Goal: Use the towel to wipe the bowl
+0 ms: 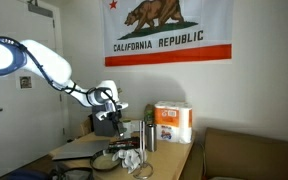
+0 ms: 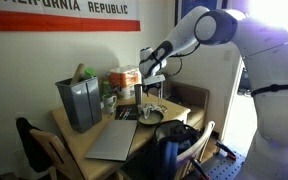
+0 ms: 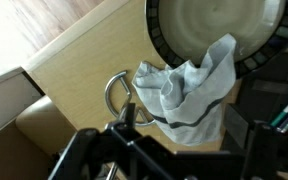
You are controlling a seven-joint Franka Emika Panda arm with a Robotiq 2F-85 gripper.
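White towel [image 3: 189,88] draped over bowl [image 3: 216,35] rim for wiping; tool [image 3: 169,135] above surface [image 3: 79,70], gripper opening.

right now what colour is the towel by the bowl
White, perhaps faintly bluish; the crumpled towel shows best in the wrist view, overlapping the bowl rim.

White wall [image 1: 264,90], California Republic flag [image 1: 170,30], wooden table [image 2: 104,130], brown couch [image 1: 249,155]
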